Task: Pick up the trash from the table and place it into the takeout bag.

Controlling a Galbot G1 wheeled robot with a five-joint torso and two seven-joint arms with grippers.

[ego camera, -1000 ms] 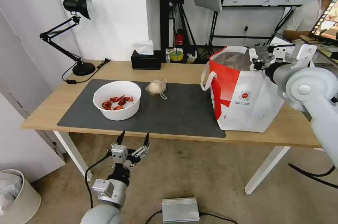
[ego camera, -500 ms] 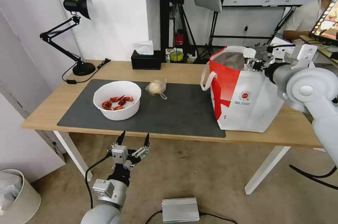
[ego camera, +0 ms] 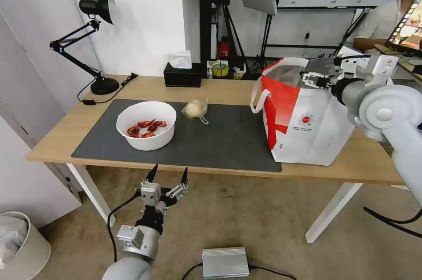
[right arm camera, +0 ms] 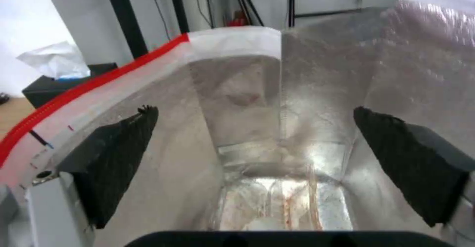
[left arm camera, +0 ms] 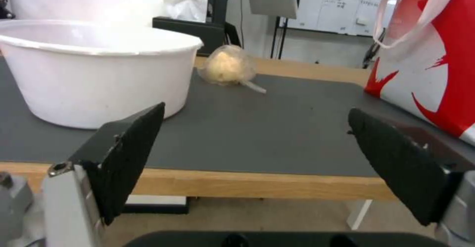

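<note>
Silver foil lines the bag [ego camera: 307, 121], which stands at the right end of the desk [ego camera: 220, 86]; the right claw [ego camera: 313, 79] hangs over its mouth, spread open and empty. On the grey mat [ego camera: 220, 139] sit the bowl [ego camera: 146, 125] (red shells inside) and the plastic bundle [ego camera: 195, 109]. The left claw [ego camera: 168, 175] waits open below the desk's front edge.

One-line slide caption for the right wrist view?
Open right gripper poised over the foil-lined white-and-red takeout bag.
</note>
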